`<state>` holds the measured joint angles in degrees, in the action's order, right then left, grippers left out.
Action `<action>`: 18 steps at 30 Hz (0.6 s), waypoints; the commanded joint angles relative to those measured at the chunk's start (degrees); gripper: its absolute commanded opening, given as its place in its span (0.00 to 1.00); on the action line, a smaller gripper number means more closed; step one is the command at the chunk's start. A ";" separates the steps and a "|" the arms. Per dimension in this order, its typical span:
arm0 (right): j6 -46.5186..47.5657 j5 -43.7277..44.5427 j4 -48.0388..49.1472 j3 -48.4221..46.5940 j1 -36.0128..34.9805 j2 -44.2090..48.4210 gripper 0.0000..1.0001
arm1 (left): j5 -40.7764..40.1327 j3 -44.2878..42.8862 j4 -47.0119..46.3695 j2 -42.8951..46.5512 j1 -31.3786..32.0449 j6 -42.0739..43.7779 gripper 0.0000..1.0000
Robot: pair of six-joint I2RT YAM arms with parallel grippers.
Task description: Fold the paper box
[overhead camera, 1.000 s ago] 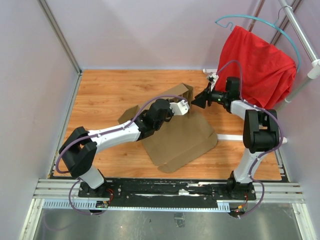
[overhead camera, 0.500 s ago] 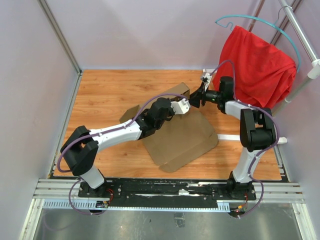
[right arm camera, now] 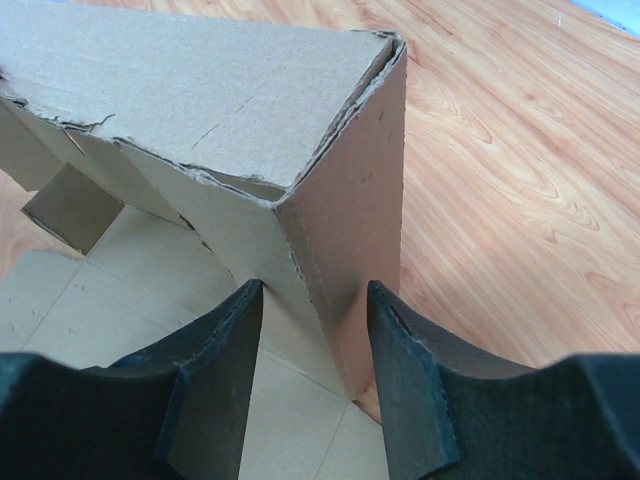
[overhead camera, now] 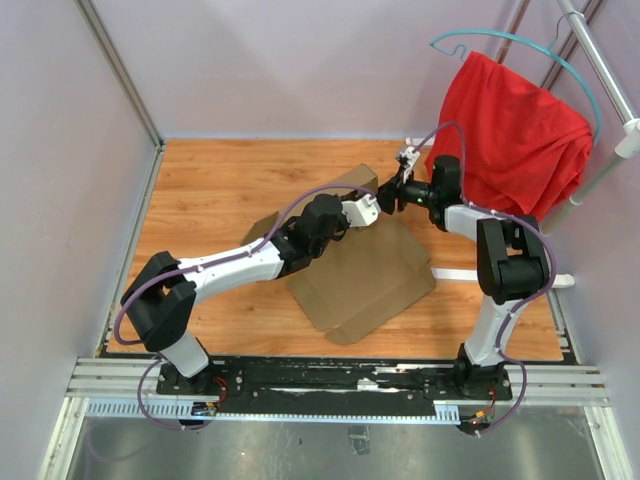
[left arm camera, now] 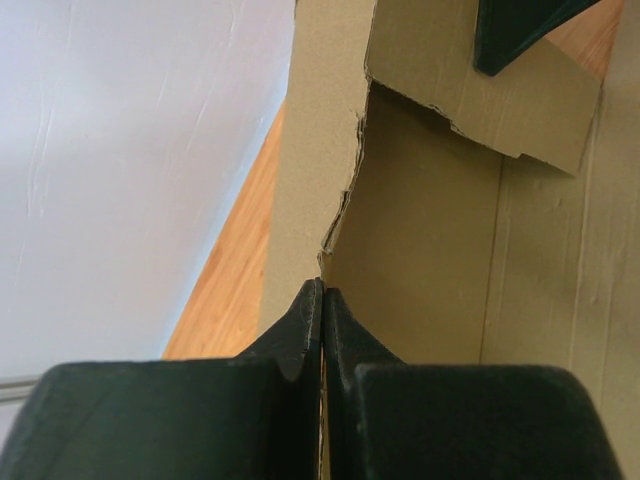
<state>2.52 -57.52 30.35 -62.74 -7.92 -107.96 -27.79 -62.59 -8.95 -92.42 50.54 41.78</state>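
The paper box (overhead camera: 375,280) is a brown cardboard sheet lying flat on the wooden table, with flaps standing up at its far end. My left gripper (overhead camera: 372,208) is shut on the thin edge of one raised wall (left arm camera: 322,290). My right gripper (overhead camera: 387,197) comes in from the right and is open. In the right wrist view its jaws (right arm camera: 314,300) straddle the upright corner of the folded flaps (right arm camera: 340,200), with a gap on the left side. One dark right fingertip (left arm camera: 515,30) shows at the top of the left wrist view, over the cardboard (left arm camera: 430,230).
A red cloth (overhead camera: 520,120) hangs from a blue hanger on a white rack (overhead camera: 600,60) at the back right, close behind the right arm. Pale walls enclose the wooden table (overhead camera: 220,180). A white strip (overhead camera: 450,273) lies right of the sheet.
My right gripper has moved left onto the raised corner of the box and its jaws have narrowed. The left gripper has held its grip almost in place.
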 commanded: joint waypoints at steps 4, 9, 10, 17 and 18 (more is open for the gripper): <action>-2.73 -0.34 5.85 0.86 -1.29 -1.56 0.50 | 1.49 -2.82 1.15 0.48 0.69 -0.56 0.00; -4.89 -1.16 8.36 0.87 -1.38 -2.24 0.50 | 1.42 -3.32 1.39 0.31 0.70 -0.38 0.00; -5.11 -1.11 8.59 0.87 -1.39 -2.29 0.50 | 1.49 -3.32 1.40 0.31 0.70 -0.38 0.00; -5.13 2.77 8.65 0.33 -3.06 -2.70 0.38 | 2.33 -3.08 1.64 0.23 0.70 -1.49 0.00; -4.52 4.90 8.37 0.64 -3.66 -2.50 0.31 | 2.31 -2.95 1.46 0.14 0.67 -1.53 0.00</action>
<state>-2.02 -56.05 36.77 -62.37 -8.45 -110.00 -27.38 -64.29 -7.03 -92.42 50.61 41.50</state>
